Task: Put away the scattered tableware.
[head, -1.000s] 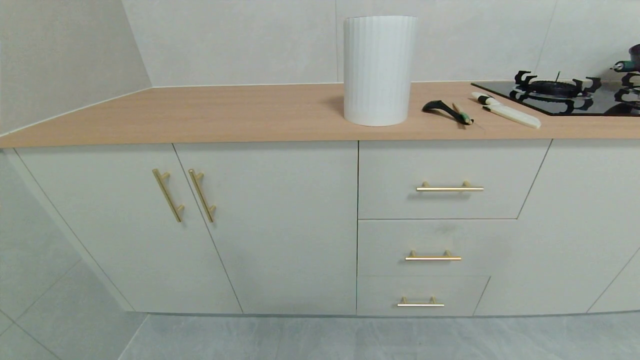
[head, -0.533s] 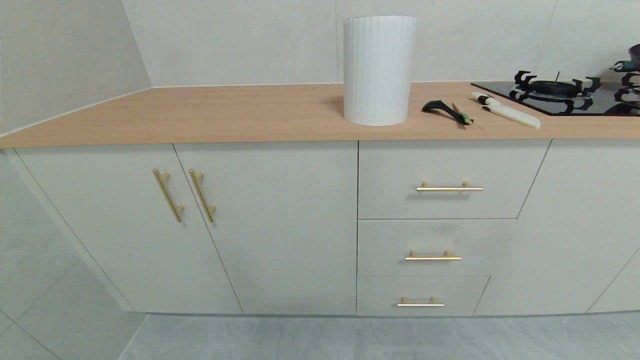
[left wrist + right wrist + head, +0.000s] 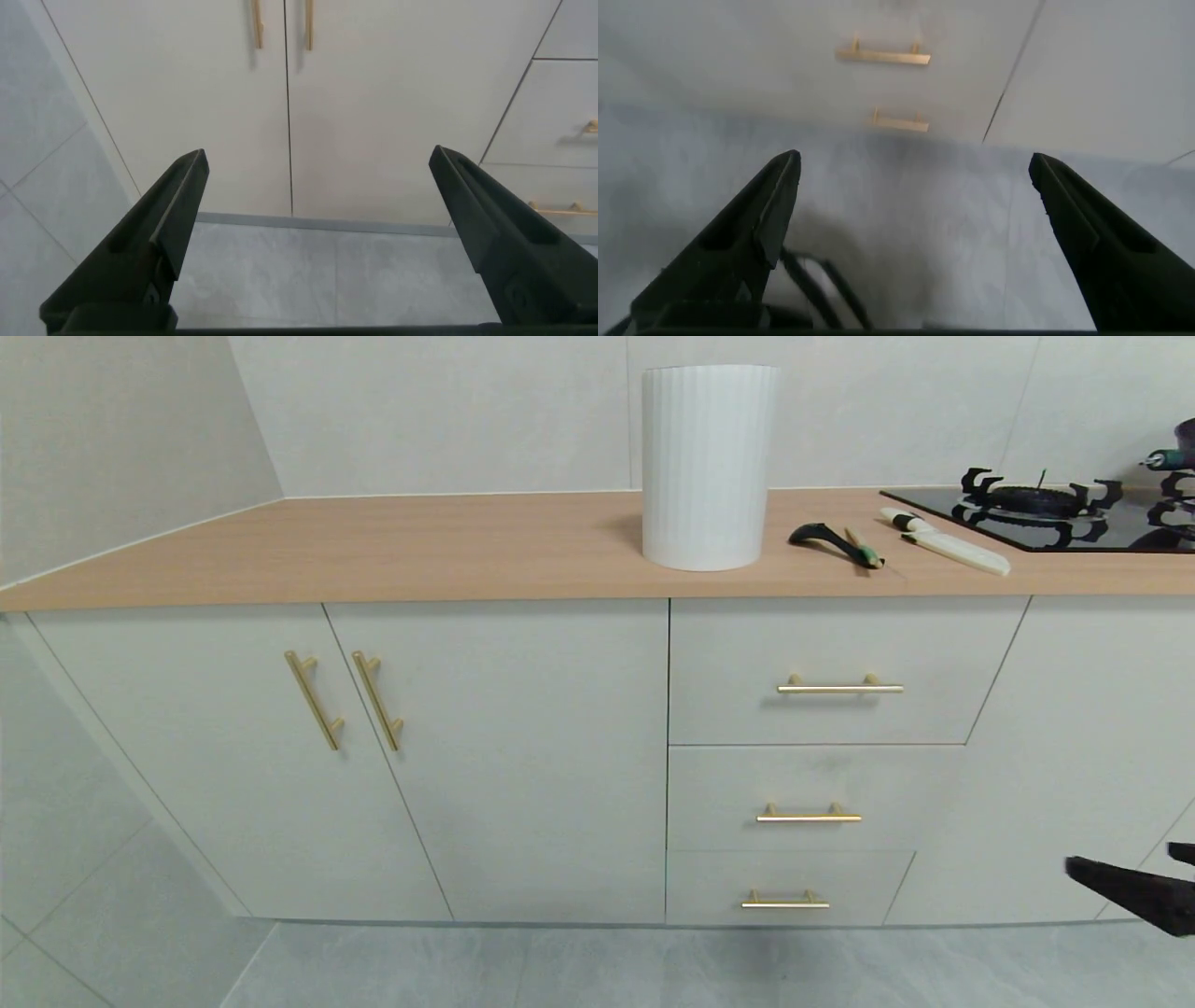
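No readable text, label, brand, number or sign, white ribbed container [image 3: 709,467] plain, cabinet fronts [image 3: 523,756] unmarked, knife [image 3: 960,552] and peeler [image 3: 826,537] on the counter too small to tell any print

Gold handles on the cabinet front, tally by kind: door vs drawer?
Door handles: 2
Drawer handles: 3
Total: 5
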### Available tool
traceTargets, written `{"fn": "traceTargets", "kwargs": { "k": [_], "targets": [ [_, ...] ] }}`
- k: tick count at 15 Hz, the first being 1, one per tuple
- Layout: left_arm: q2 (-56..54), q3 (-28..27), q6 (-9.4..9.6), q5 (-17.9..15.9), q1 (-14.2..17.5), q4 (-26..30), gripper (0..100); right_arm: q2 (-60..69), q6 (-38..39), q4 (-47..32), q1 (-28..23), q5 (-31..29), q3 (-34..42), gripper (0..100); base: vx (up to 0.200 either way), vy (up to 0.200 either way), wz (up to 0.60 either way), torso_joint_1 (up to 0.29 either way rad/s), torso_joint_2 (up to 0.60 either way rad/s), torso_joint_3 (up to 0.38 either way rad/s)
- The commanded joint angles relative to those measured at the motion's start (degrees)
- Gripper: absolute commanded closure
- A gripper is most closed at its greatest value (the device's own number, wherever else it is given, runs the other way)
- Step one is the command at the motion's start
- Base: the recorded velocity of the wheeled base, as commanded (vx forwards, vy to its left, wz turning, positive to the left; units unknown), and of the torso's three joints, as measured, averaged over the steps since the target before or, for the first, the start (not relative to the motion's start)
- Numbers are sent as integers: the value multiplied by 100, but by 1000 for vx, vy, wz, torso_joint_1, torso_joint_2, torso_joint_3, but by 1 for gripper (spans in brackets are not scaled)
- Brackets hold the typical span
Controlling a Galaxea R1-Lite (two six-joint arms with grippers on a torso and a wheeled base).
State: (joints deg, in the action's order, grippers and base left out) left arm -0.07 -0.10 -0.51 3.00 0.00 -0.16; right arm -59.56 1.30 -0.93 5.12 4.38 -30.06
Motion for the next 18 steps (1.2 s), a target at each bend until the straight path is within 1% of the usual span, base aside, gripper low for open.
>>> {"fn": "traceTargets", "kwargs": {
  "k": [1, 3, 4, 5, 6, 9, 12, 13, 14, 16, 17, 18],
  "targets": [
    [7, 1, -2, 8, 0, -2, 0, -2604, 1, 787, 174, 11, -641, 0, 0, 0, 0, 0, 0, 0],
    [7, 1, -2, 8, 0, -2, 0, -3729, -16, 1508, 174, -7, -879, 0, 0, 0, 0, 0, 0, 0],
    [7, 1, -2, 8, 0, -2, 0, -3975, -16, 1675, 174, -7, -958, 0, 0, 0, 0, 0, 0, 0],
    [7, 1, -2, -1, 0, -2, 0, -4503, 1, 1903, 165, -7, -1142, 0, 0, 0, 0, 0, 0, 0],
    [7, 1, -2, 8, 0, -2, 0, -4819, 1, 1965, 165, -25, -1274, 0, 0, 0, 0, 0, 0, 0],
    [7, 1, -2, -1, 0, 7, 0, -5531, 19, 2536, 279, -218, -1371, 0, 0, 0, 0, 0, 0, 0],
    [7, 1, -2, 8, 0, -2, 0, -6313, 37, 3819, 455, -728, -1344, 0, 0, 0, 0, 0, 0, 0],
    [7, 1, -2, 8, 0, -2, 0, -6384, 37, 3969, 472, -763, -1344, 0, 0, 0, 0, 0, 0, 0],
    [7, 1, -2, -1, 0, 7, 0, -6586, 98, 4417, 516, -877, -1344, 0, 0, 0, 0, 0, 0, 0],
    [7, 1, -2, -1, 0, -2, 0, -6726, 186, 4628, 666, -1009, -1388, 0, 0, 0, 0, 0, 0, 0],
    [7, 1, -2, -1, 0, -2, 0, -6946, 195, 4997, 754, -1237, -1388, 0, 0, 0, 0, 0, 0, 0],
    [7, 1, -2, -1, 0, 7, 0, -7025, 195, 5129, 789, -1281, -1397, 0, 0, 0, 0, 0, 0, 0]
  ]
}}
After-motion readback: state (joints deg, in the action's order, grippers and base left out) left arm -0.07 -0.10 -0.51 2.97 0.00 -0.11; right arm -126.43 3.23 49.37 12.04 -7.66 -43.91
